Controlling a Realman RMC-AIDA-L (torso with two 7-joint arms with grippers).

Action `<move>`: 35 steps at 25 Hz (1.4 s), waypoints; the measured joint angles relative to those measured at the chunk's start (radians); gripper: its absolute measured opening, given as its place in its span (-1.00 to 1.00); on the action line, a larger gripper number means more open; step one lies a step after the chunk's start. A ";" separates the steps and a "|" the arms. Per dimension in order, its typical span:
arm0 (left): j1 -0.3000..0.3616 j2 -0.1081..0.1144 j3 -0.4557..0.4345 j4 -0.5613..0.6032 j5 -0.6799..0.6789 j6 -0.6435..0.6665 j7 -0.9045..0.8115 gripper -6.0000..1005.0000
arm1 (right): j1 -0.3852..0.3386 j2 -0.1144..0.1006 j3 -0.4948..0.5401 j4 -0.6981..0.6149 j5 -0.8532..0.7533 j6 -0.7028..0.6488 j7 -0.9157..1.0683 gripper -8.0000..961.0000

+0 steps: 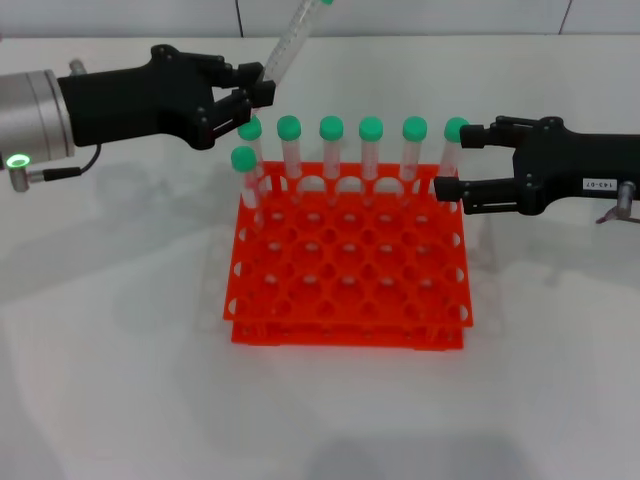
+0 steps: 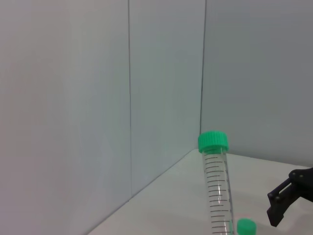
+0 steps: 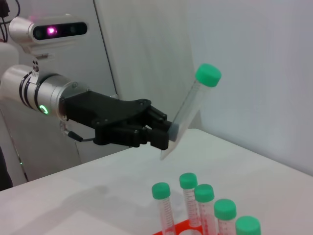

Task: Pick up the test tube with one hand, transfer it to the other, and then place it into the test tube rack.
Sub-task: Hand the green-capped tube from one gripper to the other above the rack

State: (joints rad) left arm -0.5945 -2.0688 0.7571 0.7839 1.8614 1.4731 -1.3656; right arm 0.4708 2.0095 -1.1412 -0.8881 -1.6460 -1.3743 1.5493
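Note:
My left gripper (image 1: 260, 92), the unlabelled black one, is shut on the lower end of the test tube (image 1: 288, 45). It holds the tube tilted above the rack's back left corner. The right wrist view shows this grip (image 3: 167, 136) and the tube (image 3: 188, 112) slanting up to its green cap (image 3: 208, 75). In the left wrist view the tube (image 2: 218, 186) rises before a pale wall. The orange-red test tube rack (image 1: 350, 300) lies on the table between the arms. My right gripper (image 1: 452, 162), with the white label, stands open at the rack's back right corner, beside the end tube.
Several green-capped tubes (image 1: 331, 150) stand along the rack's back row, and one more (image 1: 244, 175) stands in the second row at the left. The white table (image 1: 120, 380) lies around the rack. A pale wall (image 2: 98, 98) rises behind it.

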 joint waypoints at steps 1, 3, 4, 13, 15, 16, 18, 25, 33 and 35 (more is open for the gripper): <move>-0.003 0.001 0.000 0.000 0.000 -0.001 0.000 -0.61 | 0.000 0.000 0.001 -0.001 0.000 0.001 0.000 0.77; -0.006 0.003 0.001 0.000 0.000 -0.004 0.000 -0.61 | 0.001 0.000 0.006 -0.001 0.000 0.003 0.000 0.77; -0.007 0.003 0.001 0.000 0.000 -0.005 0.001 -0.61 | 0.002 0.000 0.009 -0.001 0.000 0.004 0.000 0.77; -0.006 -0.005 0.004 -0.001 -0.012 -0.007 0.026 -0.61 | 0.008 0.000 0.019 -0.003 0.001 0.007 0.000 0.77; -0.004 -0.006 0.004 -0.002 -0.019 -0.006 0.031 -0.61 | 0.008 0.000 0.024 -0.003 0.001 0.008 0.000 0.77; -0.003 -0.006 0.004 -0.002 -0.021 -0.005 0.033 -0.61 | 0.008 0.000 0.024 -0.003 0.001 0.009 0.000 0.77; -0.001 -0.005 0.004 -0.005 -0.023 -0.005 0.036 -0.61 | 0.011 0.000 0.024 -0.005 0.002 0.010 0.000 0.77; -0.006 -0.005 0.005 -0.019 -0.022 -0.003 0.038 -0.61 | 0.023 -0.001 0.027 -0.015 0.027 0.012 0.005 0.77; -0.007 -0.005 0.017 -0.022 -0.024 -0.002 0.037 -0.61 | 0.068 0.002 0.038 -0.013 0.055 0.030 0.013 0.77; -0.007 -0.005 0.022 -0.022 -0.025 -0.002 0.034 -0.61 | 0.085 0.003 0.036 -0.008 0.055 0.044 0.022 0.77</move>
State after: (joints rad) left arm -0.6014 -2.0738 0.7786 0.7618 1.8368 1.4712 -1.3314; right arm 0.5562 2.0125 -1.1056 -0.8960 -1.5908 -1.3304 1.5714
